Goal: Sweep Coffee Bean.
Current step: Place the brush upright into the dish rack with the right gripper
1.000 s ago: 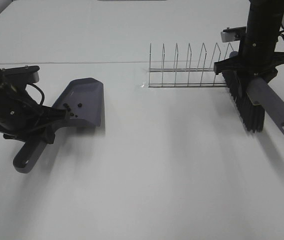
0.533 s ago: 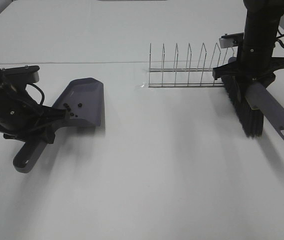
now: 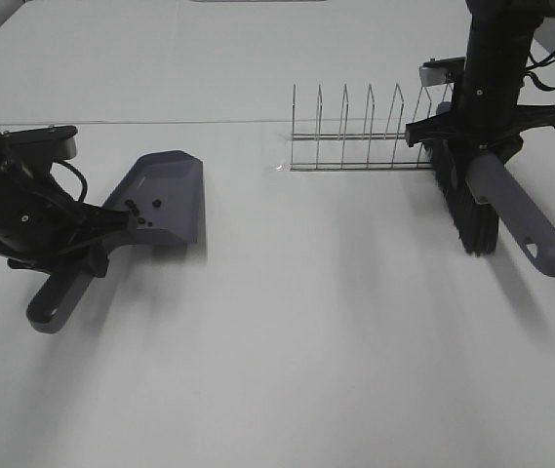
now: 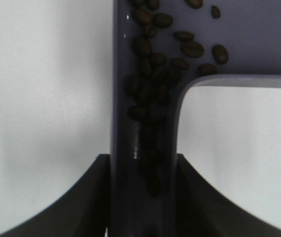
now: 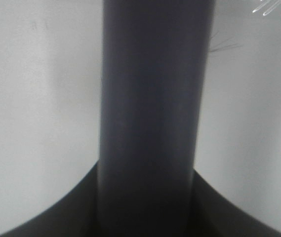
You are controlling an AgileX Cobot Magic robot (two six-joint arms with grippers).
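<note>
A grey dustpan (image 3: 167,190) rests on the white table at the left, and my left gripper (image 3: 95,244) is shut on its handle (image 3: 56,300). Several coffee beans (image 3: 140,213) lie inside the pan. The left wrist view shows the coffee beans (image 4: 150,94) piled in the hollow of the dustpan handle (image 4: 123,148), with my left gripper (image 4: 142,197) shut around it. At the right, my right gripper (image 3: 479,136) is shut on the grey brush handle (image 3: 513,210), and the black bristles (image 3: 467,210) hang just above the table. In the right wrist view the brush handle (image 5: 150,118) fills the frame, clamped by the right gripper (image 5: 147,207).
A wire rack (image 3: 370,132) with upright prongs stands at the back, right beside the brush and right arm. A seam in the white table (image 3: 287,331) runs across behind the dustpan.
The right arm has carried the brush back and a little left, nearer the wire rack. The left arm and dustpan have stayed still.
</note>
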